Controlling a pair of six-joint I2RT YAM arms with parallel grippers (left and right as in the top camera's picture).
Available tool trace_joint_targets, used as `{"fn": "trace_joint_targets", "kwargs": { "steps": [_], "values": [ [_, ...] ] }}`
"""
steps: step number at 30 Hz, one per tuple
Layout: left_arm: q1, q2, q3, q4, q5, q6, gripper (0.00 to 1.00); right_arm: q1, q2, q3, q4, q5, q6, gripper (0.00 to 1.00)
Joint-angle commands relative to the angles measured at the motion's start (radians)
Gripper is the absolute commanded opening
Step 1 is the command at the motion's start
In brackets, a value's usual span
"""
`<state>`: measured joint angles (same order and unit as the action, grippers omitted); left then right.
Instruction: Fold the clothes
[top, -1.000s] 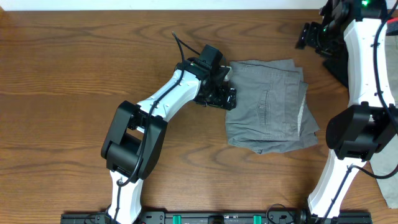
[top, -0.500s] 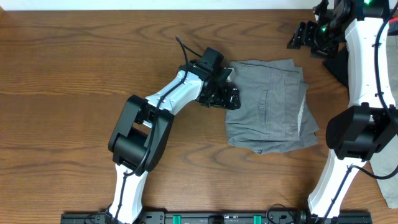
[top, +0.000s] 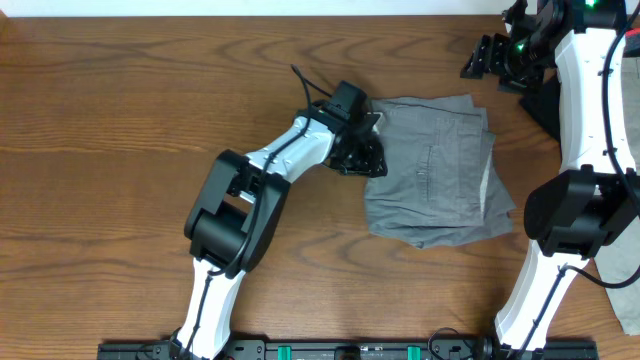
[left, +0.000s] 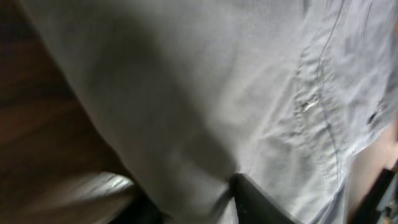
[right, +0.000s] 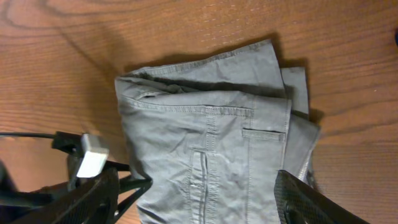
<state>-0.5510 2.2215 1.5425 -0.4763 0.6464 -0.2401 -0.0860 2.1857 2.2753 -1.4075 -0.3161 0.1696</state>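
Observation:
The clothes are folded grey shorts (top: 435, 170) lying flat on the wooden table, right of centre, with a stitched pocket facing up. My left gripper (top: 368, 158) is at their left edge. In the left wrist view the grey cloth (left: 217, 93) fills the frame and bunches between my left gripper's (left: 186, 199) fingers, which are closing on it. My right gripper (top: 482, 58) hangs high over the table's far right, apart from the cloth. Its fingers (right: 311, 199) stand wide open, with the shorts (right: 211, 149) seen far below between them.
A dark object (top: 545, 105) lies at the table's right edge behind the right arm. A black rail (top: 340, 350) runs along the front edge. Bare wood (top: 120, 120) lies to the left of the shorts.
My left gripper slid a little to the right onto the shorts' left edge and is closing on the cloth. The right gripper shifted slightly left early on, then stayed still.

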Motion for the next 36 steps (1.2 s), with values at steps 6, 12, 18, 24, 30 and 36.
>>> {"fn": "trace_joint_targets", "kwargs": {
  "steps": [6, 12, 18, 24, 30, 36],
  "values": [
    [-0.002, 0.021, 0.006, 0.044, -0.011, -0.002, 0.06, 0.002, -0.003, 0.018, -0.009, -0.001, -0.037, 0.78],
    [0.060, 0.021, 0.006, 0.115, -0.044, -0.039, 0.06, 0.002, -0.003, 0.018, -0.027, 0.003, -0.044, 0.77],
    [0.172, 0.021, 0.006, 0.177, -0.109, -0.071, 0.06, 0.002, -0.003, 0.016, -0.046, 0.034, -0.048, 0.77],
    [0.322, 0.021, 0.006, 0.260, -0.117, -0.114, 0.06, 0.002, -0.003, 0.013, -0.059, 0.039, -0.048, 0.77],
    [0.508, 0.021, 0.006, 0.294, -0.163, -0.164, 0.06, 0.002, -0.003, 0.012, -0.065, 0.039, -0.048, 0.77],
    [0.692, 0.021, 0.006, 0.303, -0.188, -0.211, 0.06, 0.003, -0.003, 0.011, -0.069, 0.040, -0.048, 0.77]
  ]
}}
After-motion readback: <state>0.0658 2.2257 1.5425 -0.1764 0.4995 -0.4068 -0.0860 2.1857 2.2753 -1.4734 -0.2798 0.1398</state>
